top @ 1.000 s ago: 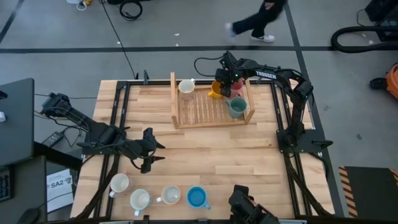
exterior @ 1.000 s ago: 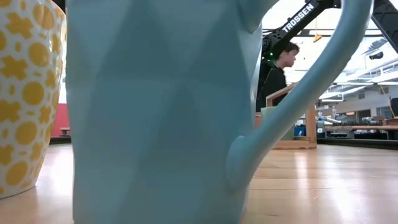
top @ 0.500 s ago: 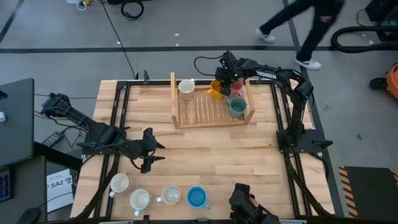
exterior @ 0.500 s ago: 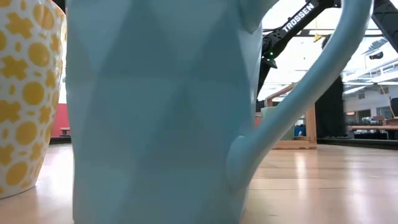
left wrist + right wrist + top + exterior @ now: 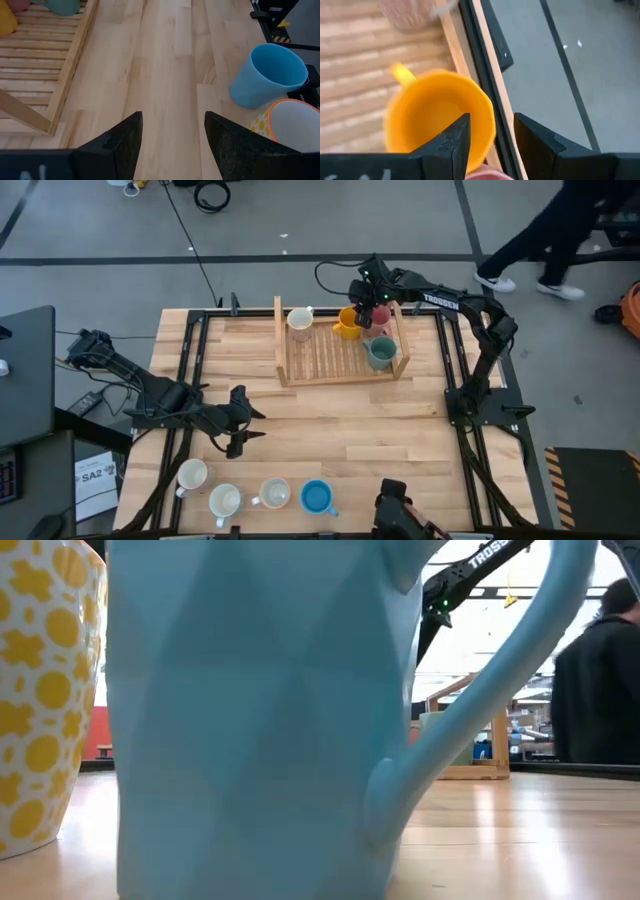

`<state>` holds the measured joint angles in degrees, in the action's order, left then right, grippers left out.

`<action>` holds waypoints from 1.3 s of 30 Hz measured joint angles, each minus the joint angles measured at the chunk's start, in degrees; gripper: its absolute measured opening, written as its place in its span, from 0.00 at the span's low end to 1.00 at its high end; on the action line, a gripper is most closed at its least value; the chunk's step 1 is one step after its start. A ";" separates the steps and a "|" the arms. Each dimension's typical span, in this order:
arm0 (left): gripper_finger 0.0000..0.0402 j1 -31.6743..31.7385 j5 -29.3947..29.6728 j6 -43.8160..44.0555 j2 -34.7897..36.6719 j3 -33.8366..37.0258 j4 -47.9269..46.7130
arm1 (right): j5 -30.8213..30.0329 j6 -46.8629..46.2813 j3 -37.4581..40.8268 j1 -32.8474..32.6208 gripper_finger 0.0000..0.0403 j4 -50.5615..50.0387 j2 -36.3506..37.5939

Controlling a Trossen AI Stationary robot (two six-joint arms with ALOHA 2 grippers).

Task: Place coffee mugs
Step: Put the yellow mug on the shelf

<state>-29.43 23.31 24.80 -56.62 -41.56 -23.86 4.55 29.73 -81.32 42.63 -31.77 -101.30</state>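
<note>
On the pale plank tabletop (image 5: 330, 420), four mugs stood in a row along the near edge: a cream mug (image 5: 191, 475), a white mug (image 5: 225, 500), a spotted mug (image 5: 273, 493) and a smooth faceted blue mug (image 5: 316, 498). The left pincer (image 5: 243, 420) hung above bare wood well behind that row, its dark fingers spread wide and empty. Farther back lay a slatted wooden tray (image 5: 330, 352) carrying another white mug (image 5: 299, 321), a glossy orange mug (image 5: 349, 323), a pink mug (image 5: 379, 321) and a teal mug (image 5: 380, 353). The right pincer (image 5: 368, 292) hovered just above the orange mug, narrowly parted and gripping nothing; half a second earlier it sat lower against the mugs. A person (image 5: 560, 230) had walked on rightward.
</note>
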 joint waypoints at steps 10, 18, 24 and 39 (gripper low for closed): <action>0.55 -0.01 0.00 0.02 0.00 0.00 0.00 | 4.08 -15.16 -0.02 -7.06 0.39 1.89 2.92; 0.55 0.00 0.00 0.04 0.00 0.00 0.00 | -3.68 -25.68 -0.02 -11.92 0.39 1.88 2.08; 0.55 0.00 0.00 0.03 0.00 0.00 0.00 | -8.82 -27.21 -0.02 -12.91 0.39 -0.49 2.08; 0.55 -0.02 0.00 0.04 0.02 0.00 0.00 | -7.66 -28.49 3.12 -11.19 0.38 -2.16 2.06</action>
<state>-29.45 23.31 24.84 -56.60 -41.56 -23.86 -3.12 1.25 -78.20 31.43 -33.93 -99.24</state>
